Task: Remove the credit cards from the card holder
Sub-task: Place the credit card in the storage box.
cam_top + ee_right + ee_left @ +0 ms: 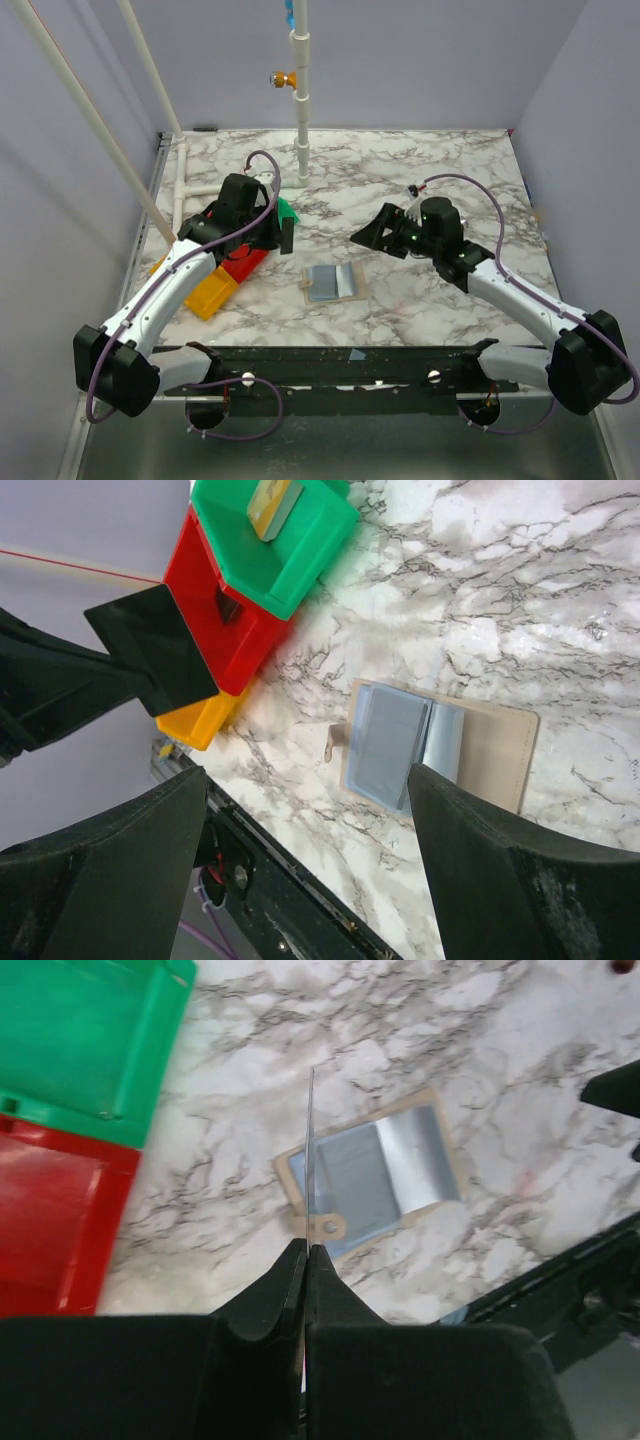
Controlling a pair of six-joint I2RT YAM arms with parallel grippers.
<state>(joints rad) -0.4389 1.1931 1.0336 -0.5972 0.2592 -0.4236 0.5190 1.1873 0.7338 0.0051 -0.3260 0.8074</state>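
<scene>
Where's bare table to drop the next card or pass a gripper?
Free: marble table between the card holder and the right arm; far strip right of the white post. Crowded: left side, trays beside the left gripper pinching a card.

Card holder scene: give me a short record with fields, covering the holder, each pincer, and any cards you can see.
card holder: lying open on the marble table, grey-blue inside facing up
left pincer: shut on a thin dark card, beside the green tray
right pincer: open, empty, above the table to the right of the holder
green tray contents: one tan-gold card
cards left in holder: cannot tell
</scene>
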